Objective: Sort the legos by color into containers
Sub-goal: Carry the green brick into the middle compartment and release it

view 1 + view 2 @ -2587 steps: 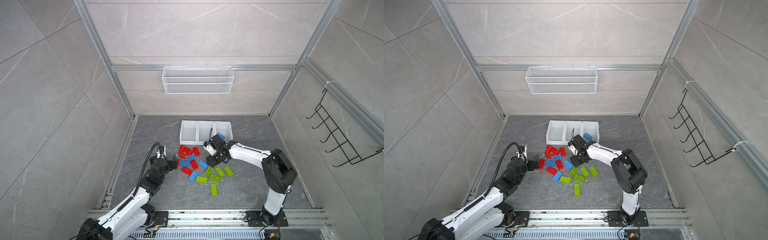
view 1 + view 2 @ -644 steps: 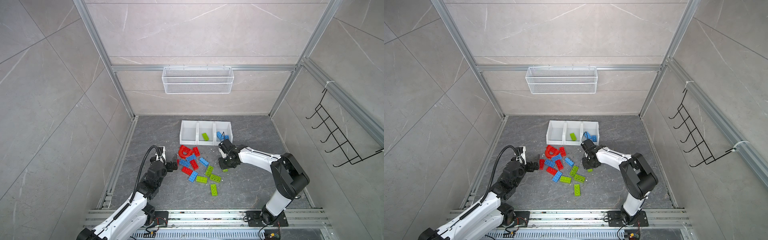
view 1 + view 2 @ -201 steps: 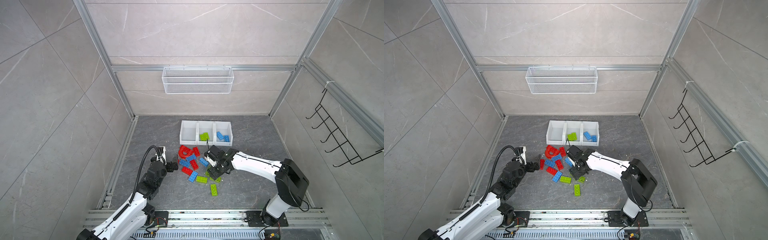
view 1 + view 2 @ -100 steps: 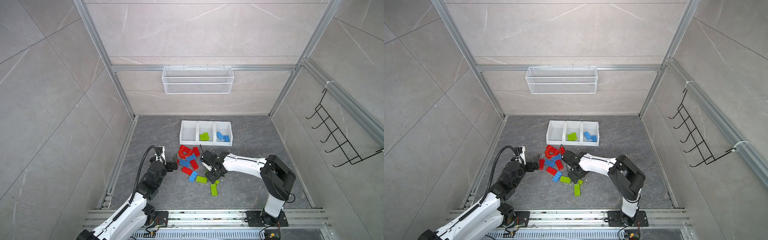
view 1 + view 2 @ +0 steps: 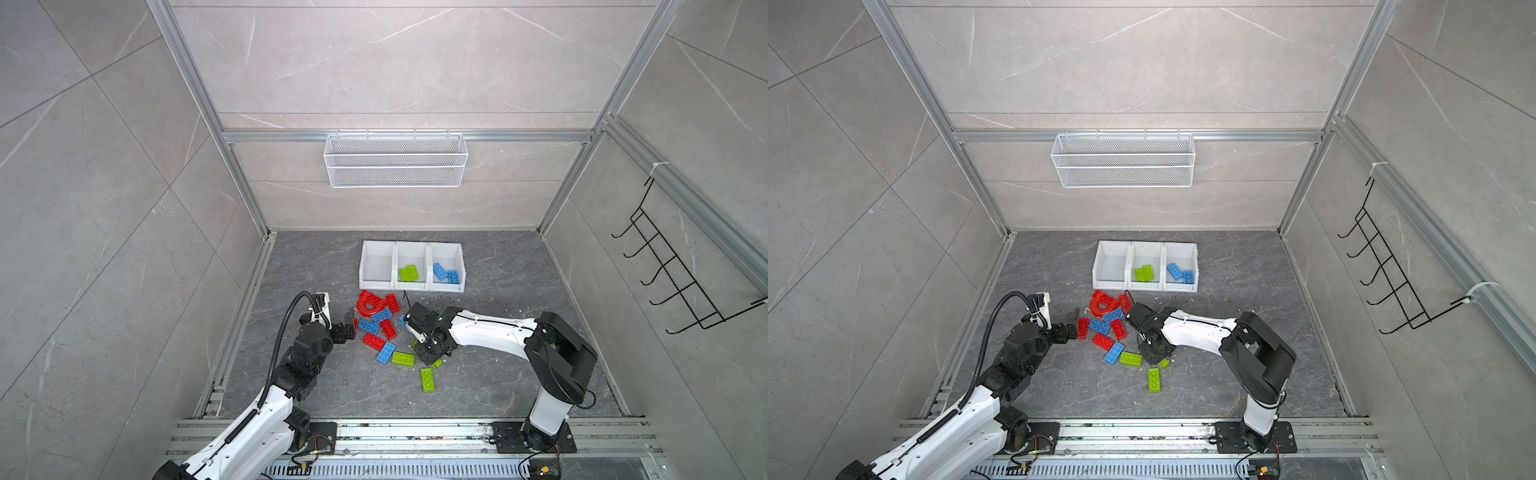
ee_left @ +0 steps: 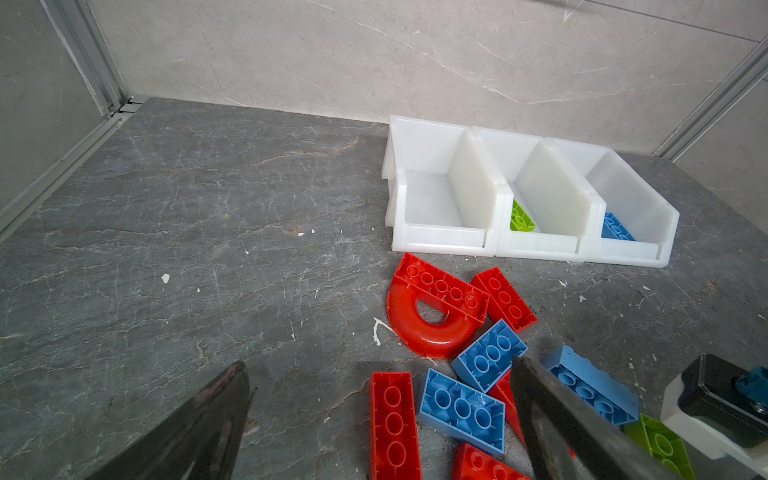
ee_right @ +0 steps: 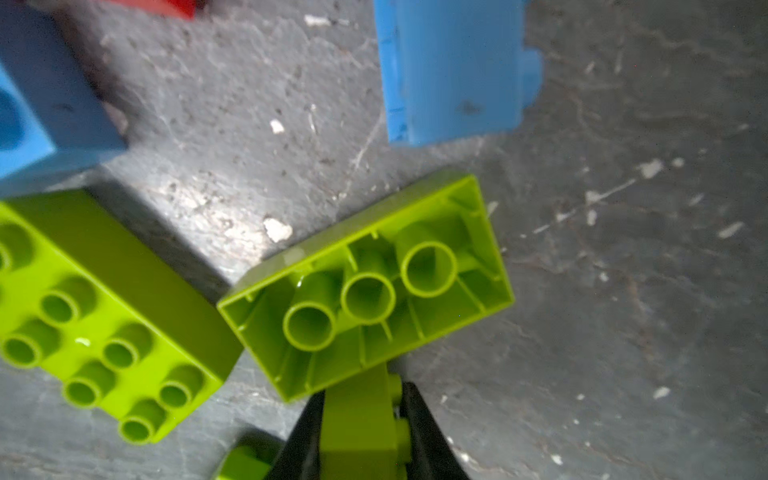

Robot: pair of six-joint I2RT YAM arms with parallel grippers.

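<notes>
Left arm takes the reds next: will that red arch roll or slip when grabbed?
The red arch lies flat, so it probably slides rather than rolls if pushed. Its glossy curve looks slippery; the straight studded bar likely grips better. It looks like hard moulded plastic, so probably stiff and light.

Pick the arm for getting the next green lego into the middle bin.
Right. The right end effector is shut on a green lego; the middle bin holds greens. The left end effector hangs open by the red legos.
</notes>
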